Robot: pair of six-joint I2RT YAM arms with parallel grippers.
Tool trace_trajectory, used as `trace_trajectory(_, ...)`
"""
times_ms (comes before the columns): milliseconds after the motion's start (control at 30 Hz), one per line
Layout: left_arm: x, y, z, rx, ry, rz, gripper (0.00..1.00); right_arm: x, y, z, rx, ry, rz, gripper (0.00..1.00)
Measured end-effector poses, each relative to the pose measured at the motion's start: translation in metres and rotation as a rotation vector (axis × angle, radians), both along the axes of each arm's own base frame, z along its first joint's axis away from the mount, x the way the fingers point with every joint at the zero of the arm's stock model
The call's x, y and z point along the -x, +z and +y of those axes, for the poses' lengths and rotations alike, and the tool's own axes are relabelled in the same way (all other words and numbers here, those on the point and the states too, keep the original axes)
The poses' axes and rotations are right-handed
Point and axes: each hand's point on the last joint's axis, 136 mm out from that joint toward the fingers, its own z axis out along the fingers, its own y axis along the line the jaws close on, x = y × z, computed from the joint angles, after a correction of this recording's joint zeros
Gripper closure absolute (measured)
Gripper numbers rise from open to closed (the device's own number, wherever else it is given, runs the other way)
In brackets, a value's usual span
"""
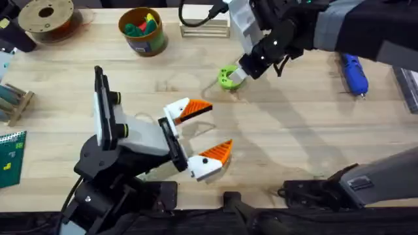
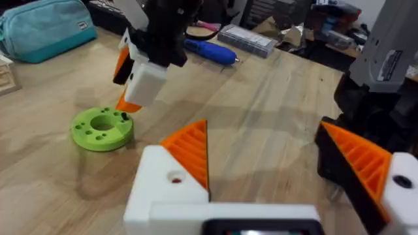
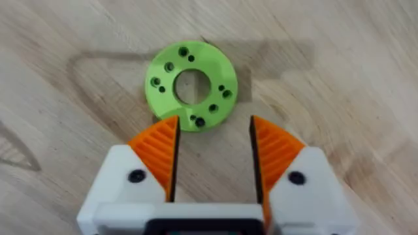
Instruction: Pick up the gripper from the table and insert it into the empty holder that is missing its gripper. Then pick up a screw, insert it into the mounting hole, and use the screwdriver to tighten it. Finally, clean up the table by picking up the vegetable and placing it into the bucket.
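A: Where's the screwdriver (image 1: 353, 73)?
B: Far right of the worktop (image 1: 287, 143), long axis running front to back.
A: The end effectors?
B: Right end effector (image 3: 212, 151) gapes empty beside the green ring (image 3: 191, 85); left end effector (image 1: 208, 134) spread wide, empty. Bucket (image 1: 142, 30) stands at the back.

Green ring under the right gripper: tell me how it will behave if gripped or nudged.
The green ring looks like rigid plastic, so it probably won't flex. It lies flat on the wooden table, so it will likely slide, not roll. Its low profile may make gripping difficult for the open right gripper.
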Motion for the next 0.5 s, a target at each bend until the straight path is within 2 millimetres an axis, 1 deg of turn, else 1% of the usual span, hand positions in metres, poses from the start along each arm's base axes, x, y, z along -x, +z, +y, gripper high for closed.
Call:
trace_trajectory(67,0.000,0.000,0.000,-0.002,0.000,-0.004,0.016,0.000,-0.001,0.001,-0.004,0.002,0.004,0.446)
trace_trajectory(333,0.000,0.000,0.000,-0.004,0.000,-0.009,0.015,0.003,-0.020,0.003,0.010,0.009,0.053,0.456)
trace_trajectory(500,0.000,0.000,0.000,-0.004,0.000,-0.009,0.015,0.006,-0.030,0.005,0.018,0.017,0.077,0.497)
